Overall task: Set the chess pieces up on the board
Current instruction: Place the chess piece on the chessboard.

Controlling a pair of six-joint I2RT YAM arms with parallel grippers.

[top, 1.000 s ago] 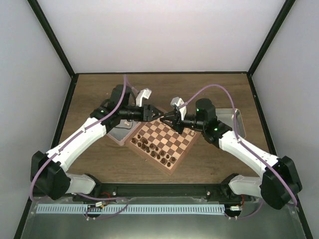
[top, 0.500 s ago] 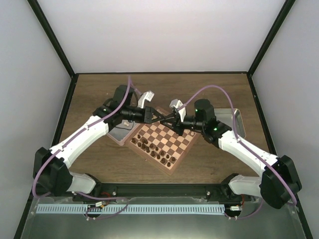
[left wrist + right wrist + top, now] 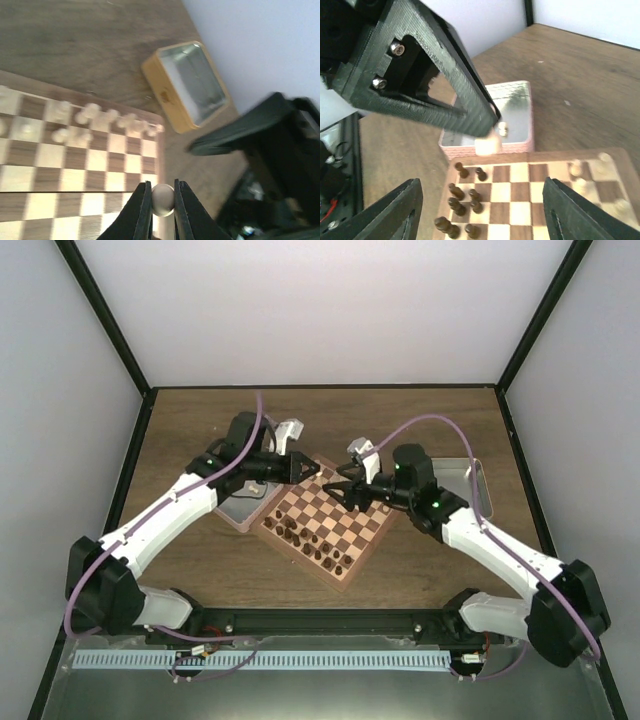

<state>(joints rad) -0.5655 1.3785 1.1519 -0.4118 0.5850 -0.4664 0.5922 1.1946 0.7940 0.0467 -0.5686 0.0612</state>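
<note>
Left side first: the left tray (image 3: 238,510) sits on the surface just off the board's left edge, with the left arm (image 3: 170,510) reaching over it. The left jaws are clamped on one light piece (image 3: 162,200), which shows as a small round knob pinched between the pads. I cannot tell its long axis from either wrist view, so whether it hangs upright is unconfirmed. The held piece hangs above the squares just inside the far corner of the board (image 3: 345,532), clear of the rim. The dark pieces (image 3: 305,540) stand along the near-left edge. The light pieces (image 3: 100,117) already placed stand in two short rows on the opposite side, further along the board ahead of the left jaws. My judgement is that the next move turns on this: the open square lies ahead of the left jaws in that light rank, not below them. The right jaws stand wide apart and empty, just beside the left ones and facing them. The right arm (image 3: 480,540) is nearer the light side, but the left holds the piece. The right tray (image 3: 478,480) is beyond it.
</note>
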